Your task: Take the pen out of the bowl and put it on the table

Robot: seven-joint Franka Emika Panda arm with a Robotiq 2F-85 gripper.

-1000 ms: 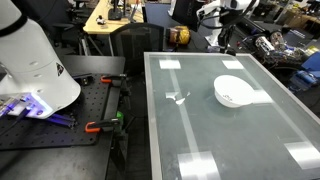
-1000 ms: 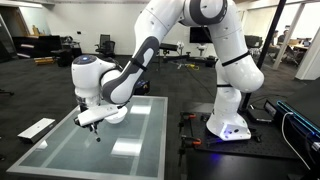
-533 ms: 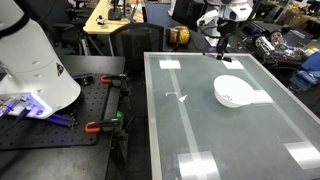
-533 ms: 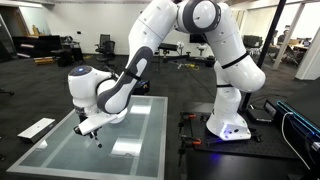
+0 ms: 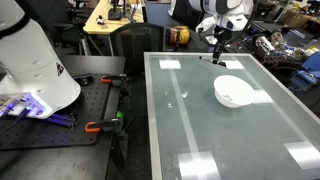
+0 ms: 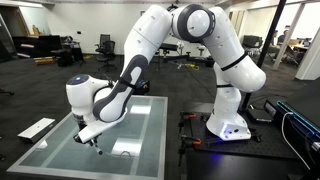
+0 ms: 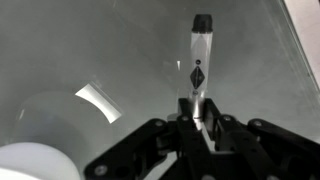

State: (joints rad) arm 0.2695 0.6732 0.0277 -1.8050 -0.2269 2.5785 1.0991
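Note:
My gripper (image 7: 197,128) is shut on the pen (image 7: 199,60), which has a pale barrel with a black tip and points away from the jaws over the glossy table (image 7: 100,50). In an exterior view the gripper (image 5: 218,48) holds the pen (image 5: 217,58) nearly level just above the table (image 5: 230,135), beyond the white bowl (image 5: 233,91). The bowl looks empty; its rim shows at the lower left of the wrist view (image 7: 30,165). In an exterior view the gripper (image 6: 93,138) hangs low over the table (image 6: 135,125) with the pen (image 6: 98,148) nearly level.
A dark perforated bench (image 5: 60,125) with orange-handled clamps (image 5: 100,126) stands beside the table, with the robot base (image 5: 35,65) on it. Desks, chairs and cluttered equipment (image 5: 290,50) lie beyond the far edge. A white keyboard-like object (image 6: 37,128) lies on the floor.
My gripper has moved down toward the table top with the pen still in it. The bowl has not moved.

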